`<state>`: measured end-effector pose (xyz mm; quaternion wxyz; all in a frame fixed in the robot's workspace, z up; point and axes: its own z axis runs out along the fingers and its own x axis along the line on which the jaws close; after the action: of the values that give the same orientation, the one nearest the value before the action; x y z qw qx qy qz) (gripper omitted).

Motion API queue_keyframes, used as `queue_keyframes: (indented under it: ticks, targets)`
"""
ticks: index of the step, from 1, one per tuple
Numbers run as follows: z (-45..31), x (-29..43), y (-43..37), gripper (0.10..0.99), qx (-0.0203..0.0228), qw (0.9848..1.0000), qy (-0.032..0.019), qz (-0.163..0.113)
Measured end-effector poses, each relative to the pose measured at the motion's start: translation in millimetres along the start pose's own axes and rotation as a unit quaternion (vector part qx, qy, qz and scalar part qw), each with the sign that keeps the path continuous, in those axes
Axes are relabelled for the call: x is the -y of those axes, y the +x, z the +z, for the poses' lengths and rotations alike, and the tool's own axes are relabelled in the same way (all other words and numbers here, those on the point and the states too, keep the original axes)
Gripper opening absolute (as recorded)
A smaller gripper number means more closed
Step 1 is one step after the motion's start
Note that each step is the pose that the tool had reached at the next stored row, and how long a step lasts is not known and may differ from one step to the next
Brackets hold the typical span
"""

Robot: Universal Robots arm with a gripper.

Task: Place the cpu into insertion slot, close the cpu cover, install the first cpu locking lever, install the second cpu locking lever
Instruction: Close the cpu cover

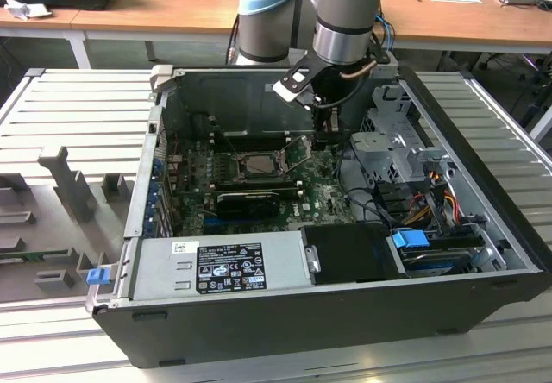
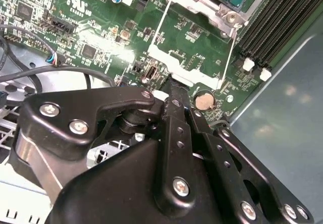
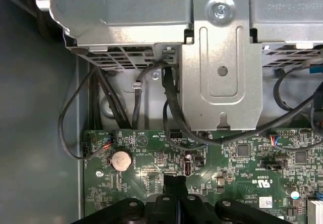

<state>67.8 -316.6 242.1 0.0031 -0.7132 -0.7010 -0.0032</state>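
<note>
Pincer (image 2: 173, 97), fingers pressed together, is pictured at the raised cpu cover (image 2: 174, 65), mid-frame in the second wrist view; the cpu (image 1: 257, 164) is seated in the insertion slot (image 1: 231, 174). Thin, stiff and hinged, the cover is judged best pushed at its free edge

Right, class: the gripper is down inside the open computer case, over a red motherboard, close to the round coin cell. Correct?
No: the motherboard is green, not red, as the second wrist view shows. The gripper is indeed inside the open case, close to the coin cell.
</note>
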Motion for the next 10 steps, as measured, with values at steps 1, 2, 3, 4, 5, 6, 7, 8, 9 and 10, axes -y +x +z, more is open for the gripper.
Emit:
queue_keyframes:
  ticks: [1,2,3,4,5,6,7,8,9,10]
  targets:
    - [-0.2,0.1,0.0,0.106,0.0000,1.0000,0.0029,0.000]
    - [-0.5,0.1,0.0,0.106,0.0001,1.0000,0.0060,0.000]
    - [-1.1,0.1,0.0,0.106,0.0003,0.9999,0.0139,0.000]
    - [-1.7,0.2,0.0,0.106,0.0004,0.9998,0.0192,0.000]
    - [-2.0,0.5,0.1,0.106,0.0004,0.9997,0.0244,0.000]
    - [-2.1,1.6,0.0,0.106,0.0004,0.9996,0.0277,0.000]
    - [-2.2,2.9,-0.1,0.106,0.0005,0.9996,0.0288,0.000]
    - [-2.2,3.8,-0.1,0.106,0.0006,0.9996,0.0292,0.000]
    - [-2.3,5.1,-0.1,0.106,0.0006,0.9996,0.0296,0.000]
    - [-2.3,6.0,-0.1,0.106,0.0006,0.9996,0.0299,0.000]
